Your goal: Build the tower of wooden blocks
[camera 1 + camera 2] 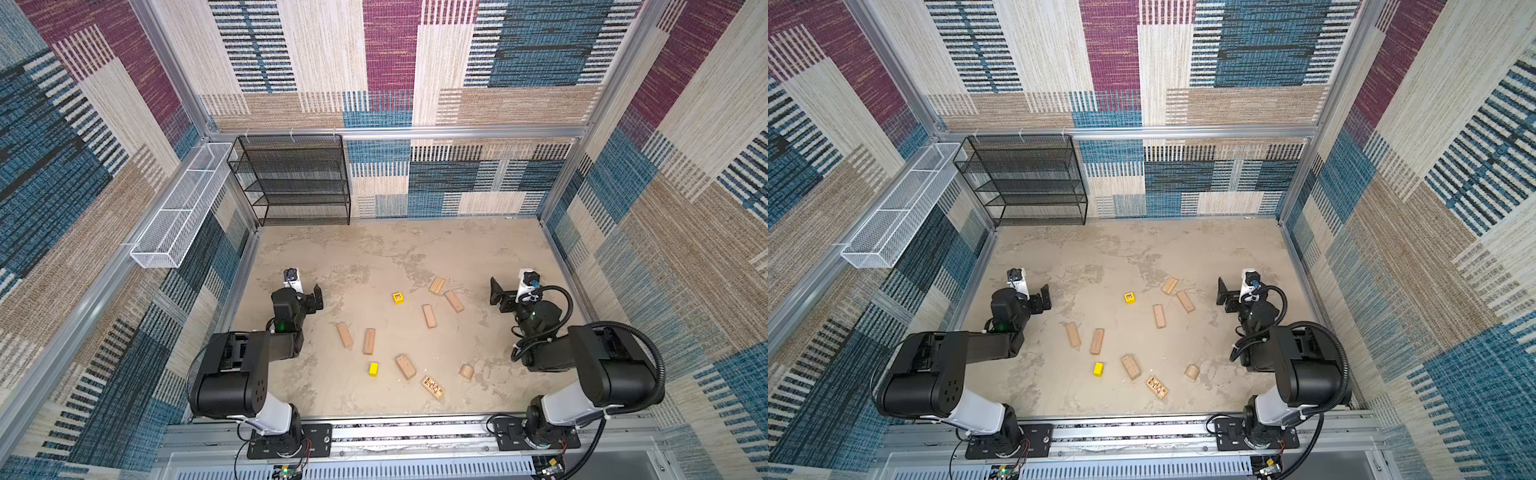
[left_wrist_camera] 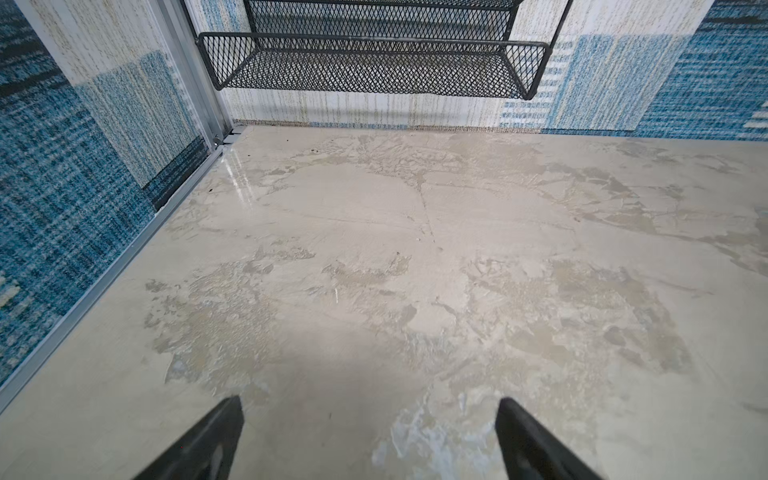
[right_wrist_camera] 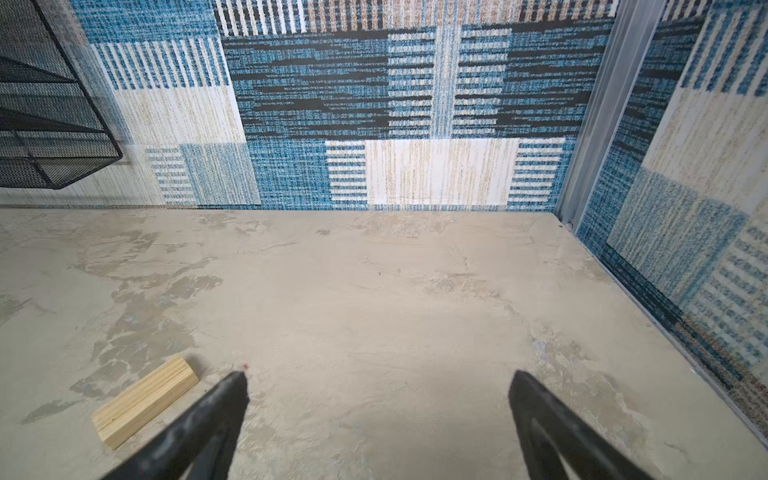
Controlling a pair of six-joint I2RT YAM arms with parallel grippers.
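The left fingers (image 2: 208,444) are held wide apart with nothing between them, above a bare stretch of the bench (image 2: 374,249). Beyond them a black mesh shelf (image 2: 374,66) is seen against the back wall. The right fingers (image 3: 199,428) are spread just as wide and are likewise empty. A plain tan block (image 3: 145,401) is seen lying flat just beside one of them, not gripped; which of the blocks it is cannot be told from the wrist view.

In both top views the wood blocks (image 1: 1159,316) are found scattered between the two arms. Each rests directly on the bench, so nothing is yet stacked. Nearest the right fingers a pale oblong (image 1: 437,285) and a slanted oblong (image 1: 454,301) are set close together. A third oblong (image 1: 429,316) is placed just nearer the arm bases. The lettered yellow block (image 1: 398,297) is set near the middle. Towards the left arm, though well apart from its fingers, a pair of tan oblongs (image 1: 345,334) is laid side by side. Along the front are spread a plain yellow block (image 1: 373,369), a front oblong (image 1: 405,366), the dark-patterned block (image 1: 432,387) and the rounded tan piece (image 1: 467,372).
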